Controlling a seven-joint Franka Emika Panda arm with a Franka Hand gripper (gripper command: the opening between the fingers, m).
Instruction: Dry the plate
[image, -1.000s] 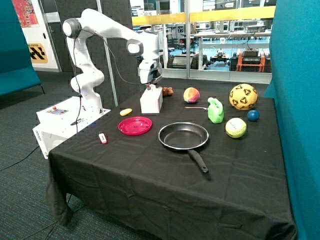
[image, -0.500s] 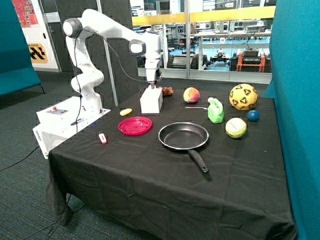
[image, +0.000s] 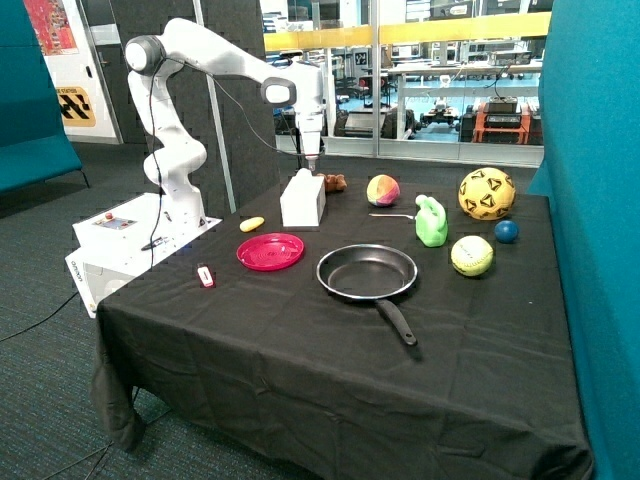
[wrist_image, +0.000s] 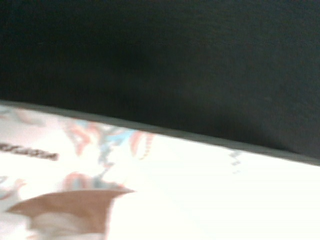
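The red-pink plate (image: 270, 251) lies flat on the black tablecloth, between a white tissue box (image: 302, 203) and the table's front. My gripper (image: 311, 160) hangs a little above the top of the box, well clear of the plate. The wrist view shows the box's printed white top (wrist_image: 200, 190) with a brown opening (wrist_image: 70, 207) close below, and black cloth (wrist_image: 175, 60) beyond it. The plate does not show in the wrist view.
A black frying pan (image: 366, 272) sits beside the plate. A yellow object (image: 252, 224) and a small red object (image: 205, 276) lie near the plate. A green jug (image: 431, 222), a soccer ball (image: 486, 193), a softball (image: 472, 256) and other balls sit further along the table.
The gripper has kept its height and shifted slightly toward the back of the table. The plate and other objects have not moved.
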